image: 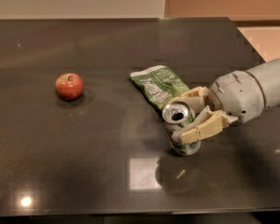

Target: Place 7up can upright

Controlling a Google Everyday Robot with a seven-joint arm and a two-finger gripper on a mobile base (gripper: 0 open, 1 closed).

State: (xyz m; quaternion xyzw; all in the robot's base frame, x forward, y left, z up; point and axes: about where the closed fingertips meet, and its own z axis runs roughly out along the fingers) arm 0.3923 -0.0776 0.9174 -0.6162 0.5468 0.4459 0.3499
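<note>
The 7up can (181, 127), silver with green marks, stands nearly upright on the dark table (84, 162), its open top facing up and slightly toward the camera. My gripper (186, 118) comes in from the right and its cream fingers (203, 129) sit on both sides of the can's upper part, closed on it. The can's base rests on or just at the table surface. The grey wrist (245, 94) extends to the right edge.
A flat green snack bag (158, 85) lies just behind and left of the can, close to the upper finger. A red apple (69, 86) sits at the left. The table's right edge runs behind the arm.
</note>
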